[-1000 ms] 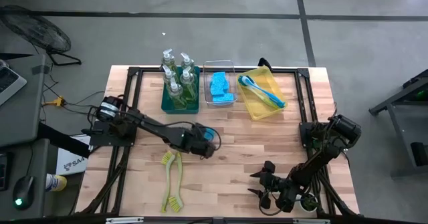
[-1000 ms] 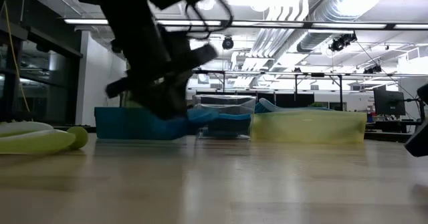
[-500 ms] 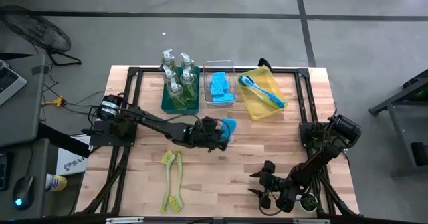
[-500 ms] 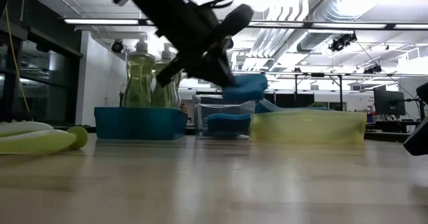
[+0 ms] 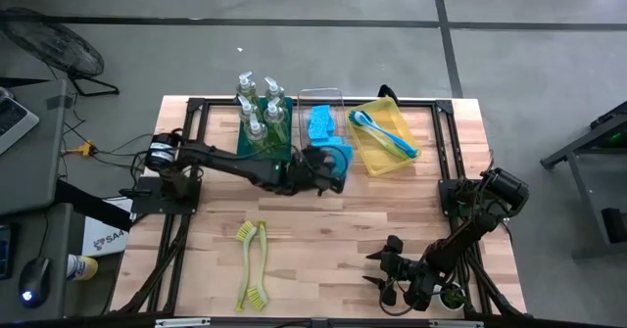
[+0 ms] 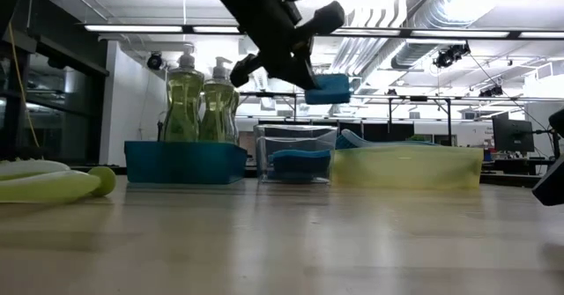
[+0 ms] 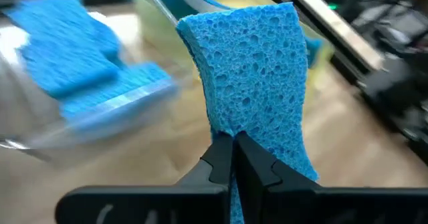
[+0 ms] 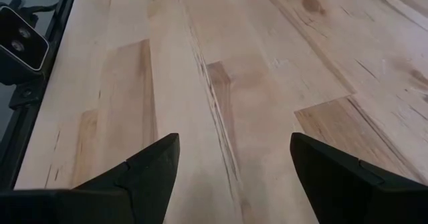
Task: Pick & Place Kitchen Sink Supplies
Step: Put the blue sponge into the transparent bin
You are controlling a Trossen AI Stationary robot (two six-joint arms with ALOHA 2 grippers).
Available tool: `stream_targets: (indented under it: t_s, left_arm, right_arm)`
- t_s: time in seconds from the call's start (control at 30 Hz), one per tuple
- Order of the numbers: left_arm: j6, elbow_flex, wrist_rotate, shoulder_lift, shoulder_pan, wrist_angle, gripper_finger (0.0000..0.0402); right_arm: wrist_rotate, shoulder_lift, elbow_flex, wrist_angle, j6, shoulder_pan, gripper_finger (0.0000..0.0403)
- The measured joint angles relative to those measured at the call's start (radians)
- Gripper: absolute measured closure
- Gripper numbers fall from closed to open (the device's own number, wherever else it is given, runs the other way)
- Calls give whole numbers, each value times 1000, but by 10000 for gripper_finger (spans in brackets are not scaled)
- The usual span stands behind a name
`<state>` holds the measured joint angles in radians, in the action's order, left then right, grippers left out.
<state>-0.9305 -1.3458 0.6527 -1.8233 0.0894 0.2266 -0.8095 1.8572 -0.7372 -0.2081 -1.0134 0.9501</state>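
- Right now the left gripper (image 5: 328,167) is pinched tight on a small bright blue porous sponge (image 5: 338,160), carried in the air just beside the near edge of the clear rectangular plastic bin (image 5: 319,95), which already holds more blue sponges (image 5: 318,127).
- In the left wrist view the two dark fingers (image 7: 231,158) bite one end of the sponge (image 7: 257,83), so most of its body stands free beyond the tips and bends slightly.
- That bend suggests a light, soft, springy thing: it squashes under the pads, will not slip easily thanks to the open-pored face, and should survive a drop without harm.
- A grip nearer the middle would likely stop it flopping; the end hold seems good enough for a short carry.
- Whether it has already cleared the bin's wall (image 6: 295,132) is hard to judge from the low view; it appears to hang above rim height.
- Two yellow-green long-handled dish brushes (image 5: 251,265) lie on the wooden table (image 5: 343,220), well apart from the bins.
- Parked at the near right corner, the right gripper (image 8: 234,167) waits with its fingers spread wide, holding nothing.
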Motion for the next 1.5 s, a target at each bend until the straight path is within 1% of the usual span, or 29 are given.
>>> stream_targets:
  t_s: [0.13,0.53,0.87,1.27,1.5]
  left_arm:
    - [-9,-28,9,0,-44,76,401]
    - [-7,-42,22,0,-159,91,401]
    - [45,-40,47,-20,-224,89,402]
    - [45,-41,96,-81,-233,67,400]
    - [45,-40,101,-81,-233,61,375]
  right_arm:
    - [4,0,0,0,0,0,124]
    - [4,0,0,0,-6,0,124]
    - [-3,0,0,0,-6,0,124]
    - [-3,0,0,3,1,0,124]
    - [-3,0,0,3,1,0,124]
